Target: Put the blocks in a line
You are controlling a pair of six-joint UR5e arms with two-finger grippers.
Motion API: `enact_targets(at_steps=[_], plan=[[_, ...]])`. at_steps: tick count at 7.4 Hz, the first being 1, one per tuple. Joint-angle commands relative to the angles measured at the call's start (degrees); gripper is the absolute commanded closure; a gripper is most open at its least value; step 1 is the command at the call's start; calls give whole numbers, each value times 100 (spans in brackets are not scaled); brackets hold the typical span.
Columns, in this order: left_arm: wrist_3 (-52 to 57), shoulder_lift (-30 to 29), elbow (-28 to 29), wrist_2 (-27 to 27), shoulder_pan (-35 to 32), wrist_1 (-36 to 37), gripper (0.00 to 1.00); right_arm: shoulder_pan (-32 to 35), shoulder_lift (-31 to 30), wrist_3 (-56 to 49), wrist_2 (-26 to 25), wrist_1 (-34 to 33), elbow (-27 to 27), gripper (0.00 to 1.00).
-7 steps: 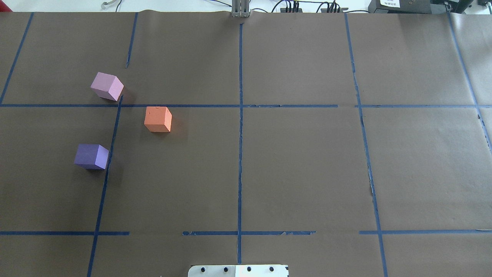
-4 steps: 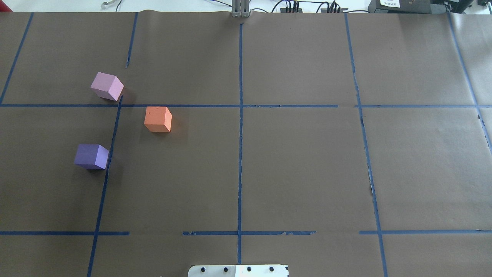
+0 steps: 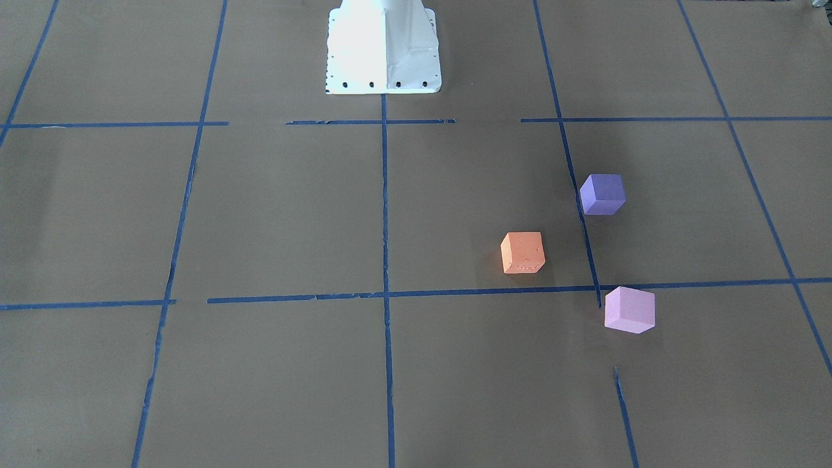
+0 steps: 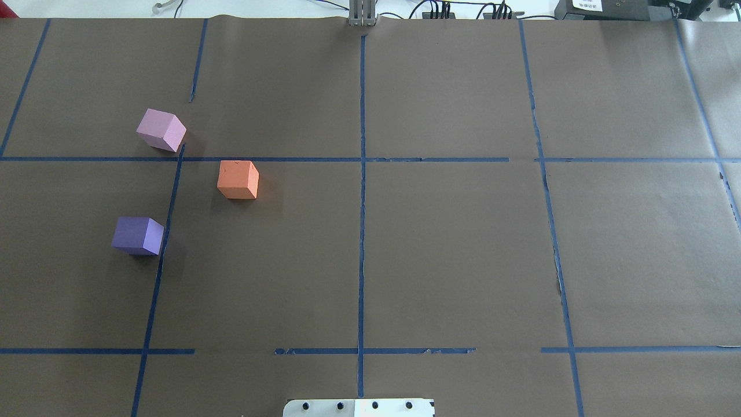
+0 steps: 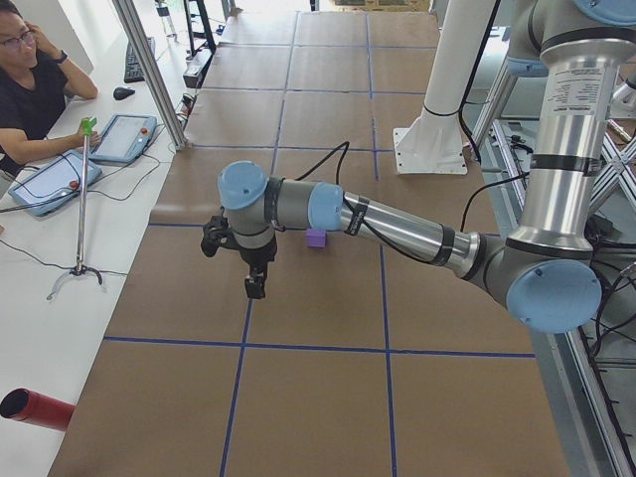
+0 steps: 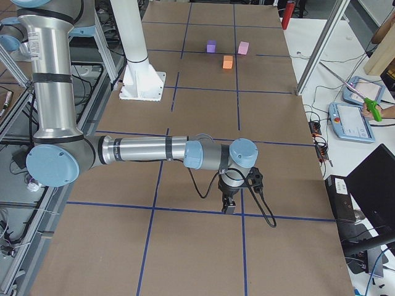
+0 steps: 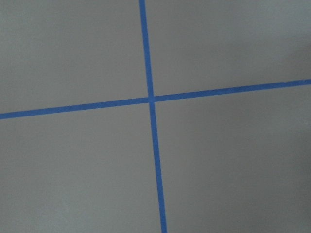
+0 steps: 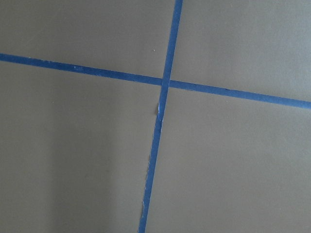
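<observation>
Three foam cubes sit apart on the brown paper on the robot's left half. In the overhead view the pale pink-lilac block (image 4: pixel 161 130) is farthest, the orange block (image 4: pixel 238 179) is in the middle and to the right, and the dark violet-blue block (image 4: pixel 138 235) is nearest. The front-facing view shows the pink (image 3: pixel 629 310), orange (image 3: pixel 522 252) and violet (image 3: pixel 602 194) blocks too. The left gripper (image 5: pixel 255 288) and right gripper (image 6: pixel 229 206) show only in the side views, pointing down over the table's ends, far from the blocks. I cannot tell whether they are open or shut.
Blue tape lines (image 4: pixel 362 174) form a grid on the paper. The white robot base (image 3: pixel 383 45) stands at the middle near edge. An operator (image 5: pixel 30 89) sits at a side table with tablets. Both wrist views show only tape crossings.
</observation>
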Motion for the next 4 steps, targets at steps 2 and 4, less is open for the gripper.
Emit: enact_targets(at_steps=[2, 4], plan=[[-1902, -1866, -306, -42, 1340, 1280, 0, 0, -1, 0, 0, 0, 0, 0], [-3301, -2178, -236, -51, 2463, 522, 0, 0, -1, 0, 0, 0, 0, 0]])
